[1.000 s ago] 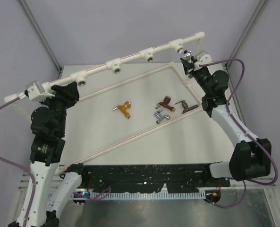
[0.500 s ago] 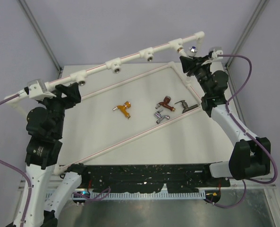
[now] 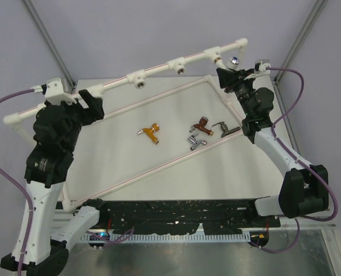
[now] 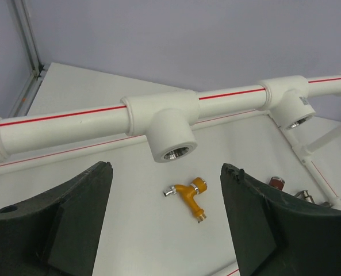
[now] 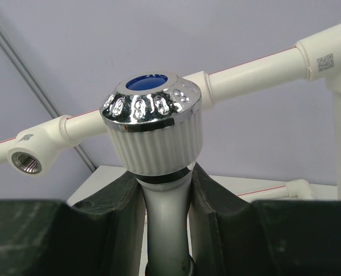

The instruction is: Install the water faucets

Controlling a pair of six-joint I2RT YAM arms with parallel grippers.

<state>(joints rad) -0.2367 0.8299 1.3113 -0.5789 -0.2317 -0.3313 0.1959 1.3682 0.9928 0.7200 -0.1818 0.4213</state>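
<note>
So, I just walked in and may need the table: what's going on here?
The right gripper is shut on a white tap with a ribbed knob and chrome cap, holding it up by the right end of the white pipe frame. The left gripper is open and empty, facing a tee socket on that frame. Four metal taps, orange-gold, copper-brown, shiny chrome and dark grey, lie on the table, none installed yet.
</note>
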